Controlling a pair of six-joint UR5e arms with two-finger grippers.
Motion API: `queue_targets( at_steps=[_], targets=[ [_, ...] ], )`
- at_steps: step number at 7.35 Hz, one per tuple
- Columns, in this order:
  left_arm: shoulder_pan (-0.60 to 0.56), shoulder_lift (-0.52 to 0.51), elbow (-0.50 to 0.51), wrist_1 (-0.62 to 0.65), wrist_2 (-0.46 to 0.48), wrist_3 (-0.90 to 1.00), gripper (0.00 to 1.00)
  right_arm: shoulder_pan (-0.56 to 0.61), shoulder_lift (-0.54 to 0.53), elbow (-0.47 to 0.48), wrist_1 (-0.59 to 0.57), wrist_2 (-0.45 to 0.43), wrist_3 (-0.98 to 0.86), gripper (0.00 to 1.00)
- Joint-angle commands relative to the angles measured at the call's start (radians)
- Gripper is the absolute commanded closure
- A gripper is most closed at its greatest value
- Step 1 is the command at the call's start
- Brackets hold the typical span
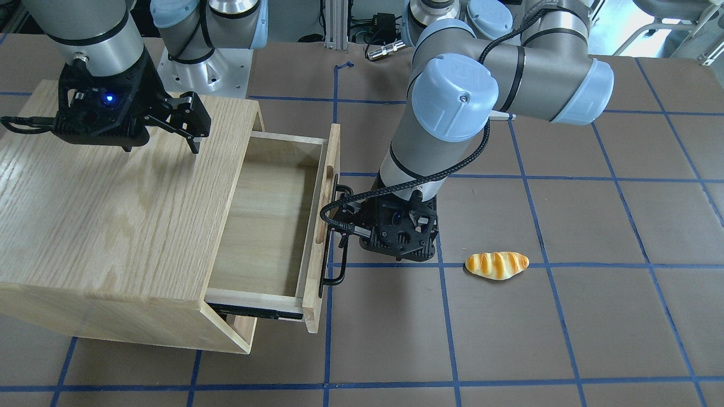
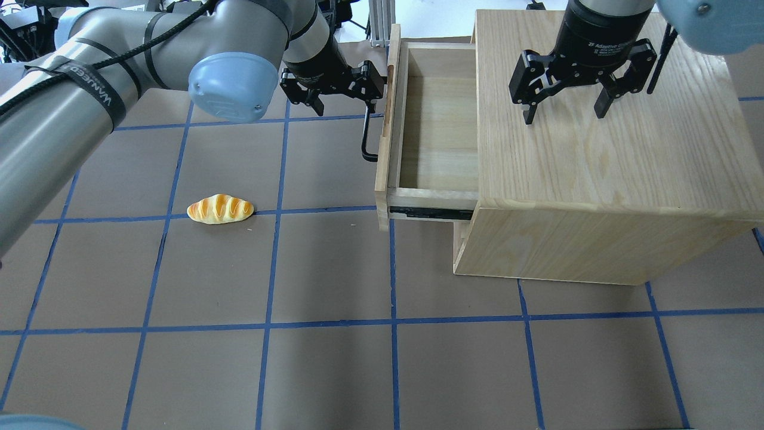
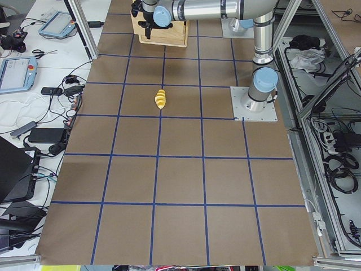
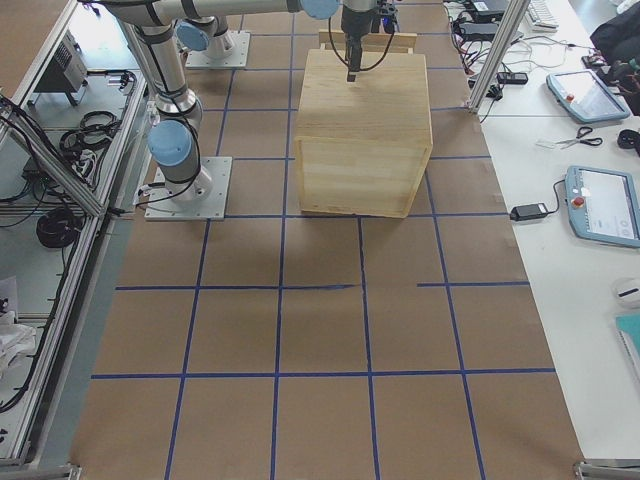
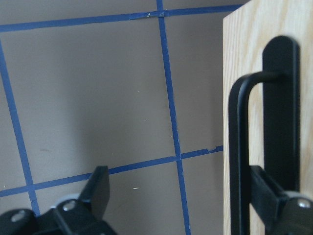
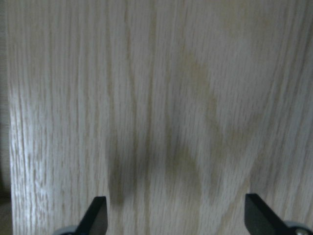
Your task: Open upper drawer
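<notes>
The light oak upper drawer (image 1: 266, 226), with its black metal bar handle (image 2: 364, 137), stands pulled well out of the oak cabinet (image 1: 113, 215) near the bench's (image 2: 298, 269) far edge. The left gripper (image 2: 343, 109) is spread wide astride the handle. The right gripper (image 2: 564, 116) hangs wide above the cabinet top.

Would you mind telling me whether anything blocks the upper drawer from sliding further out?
Nothing visible does. The drawer rides above the table, and the bread lies on the table well clear of its front. Only the open left pincer sits at the handle.
</notes>
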Motion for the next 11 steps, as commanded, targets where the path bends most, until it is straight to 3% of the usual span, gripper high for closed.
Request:
queue_targets(
  at_steps=[1, 7, 8, 11],
  targets=[
    [0.005, 0.001, 0.0, 0.0, 0.012, 0.027, 0.0, 0.0, 0.0, 0.0, 0.0, 0.0, 0.0, 0.0],
    [0.008, 0.054, 0.021, -0.075, 0.031, 0.022, 0.0, 0.0, 0.0, 0.0, 0.0, 0.0, 0.001, 0.0],
    [0.014, 0.076, 0.025, -0.099, 0.091, 0.024, 0.0, 0.0, 0.0, 0.0, 0.0, 0.0, 0.001, 0.0],
    [0.133, 0.162, 0.113, -0.331, 0.11, 0.022, 0.0, 0.0, 0.0, 0.001, 0.0, 0.0, 0.001, 0.0]
  ],
)
